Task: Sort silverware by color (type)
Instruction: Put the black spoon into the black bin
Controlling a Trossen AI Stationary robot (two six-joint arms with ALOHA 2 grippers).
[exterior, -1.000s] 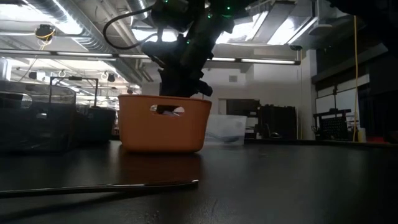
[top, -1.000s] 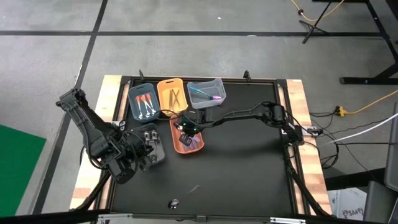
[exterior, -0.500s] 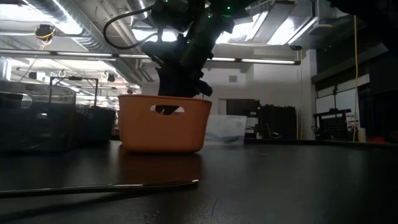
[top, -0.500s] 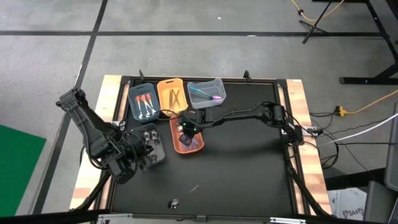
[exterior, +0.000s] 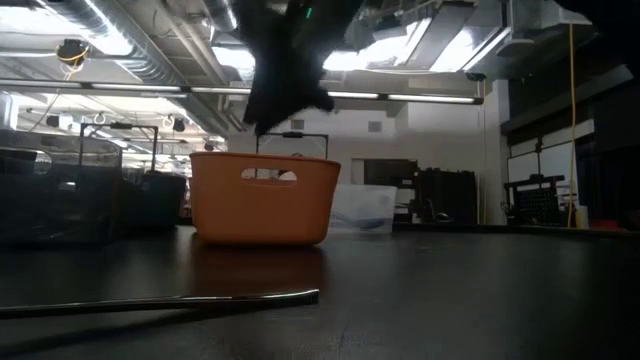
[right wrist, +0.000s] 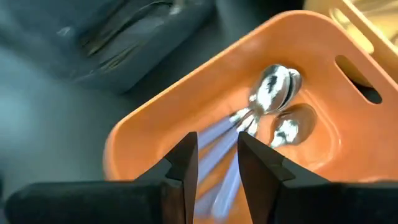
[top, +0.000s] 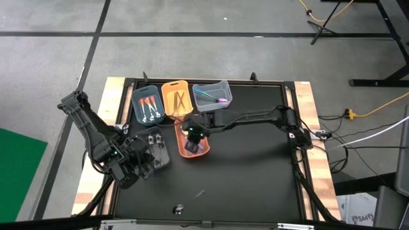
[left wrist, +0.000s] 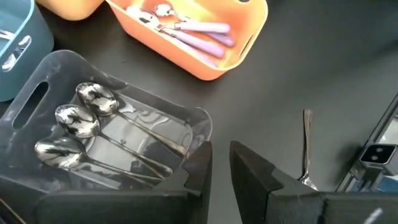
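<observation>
High view: right tool hovers over orange bin, fingers slightly parted, holding nothing. Purple-handled spoons lie inside bin. Left tool by clear bin of silver spoons, fingers narrowly apart, empty. Lone utensil lies on desk, nearer front edge.

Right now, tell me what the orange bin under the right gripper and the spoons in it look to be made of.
Orange bin: likely moulded plastic, matte and opaque, with rounded corners and a cut-out handle slot. Spoons: the bowls look like polished metal, mirror-bright with reflections; the handles look pale purple with a smooth sheen in the left wrist view, either coated metal or plastic, which the look leaves open.
</observation>
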